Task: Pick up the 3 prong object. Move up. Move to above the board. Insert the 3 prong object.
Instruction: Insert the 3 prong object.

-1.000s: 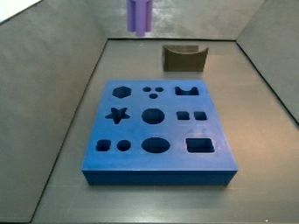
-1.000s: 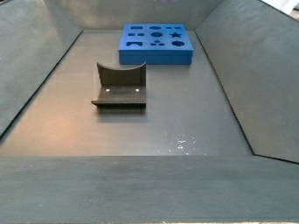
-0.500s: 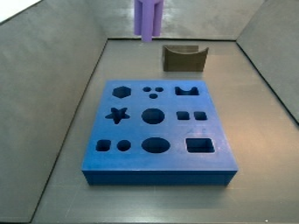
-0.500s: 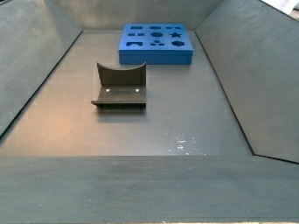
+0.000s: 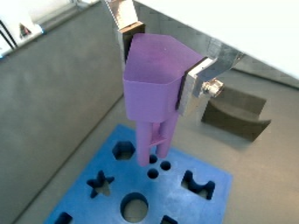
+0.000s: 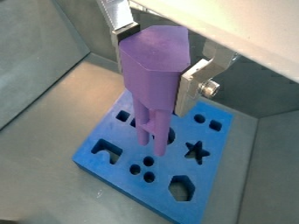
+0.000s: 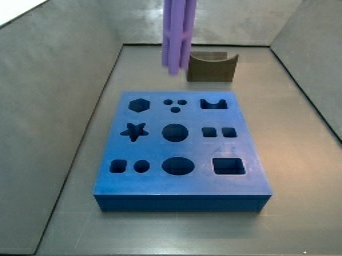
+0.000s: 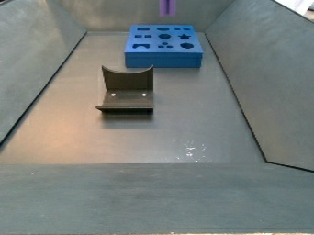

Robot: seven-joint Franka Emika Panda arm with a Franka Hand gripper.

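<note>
My gripper (image 5: 158, 66) is shut on the wide hexagonal head of the light-purple 3 prong object (image 5: 156, 83), its silver fingers (image 5: 197, 79) pressing on opposite sides. It holds the piece upright, prongs down, above the bright-blue board (image 5: 163, 194). The other wrist view shows the gripper (image 6: 152, 61), the piece (image 6: 149, 87) and the board (image 6: 222, 140) in the same relation. In a side view the piece (image 7: 178, 35) hangs from the top edge over the far end of the board (image 7: 154, 150), well clear of it. Its tip (image 8: 168, 5) and the board (image 8: 166, 57) also show in a side view. The gripper is out of both side views.
An olive-brown notched block (image 7: 211, 66) stands on the floor just beyond the board's far end; it also shows in a wrist view (image 5: 239, 114) and a side view (image 8: 127, 90). Grey sloping walls enclose the floor on all sides.
The 3 prong object has moved toward the board and shows lower and longer in a side view; its tip has come into the other side view. Board and block have not moved.
</note>
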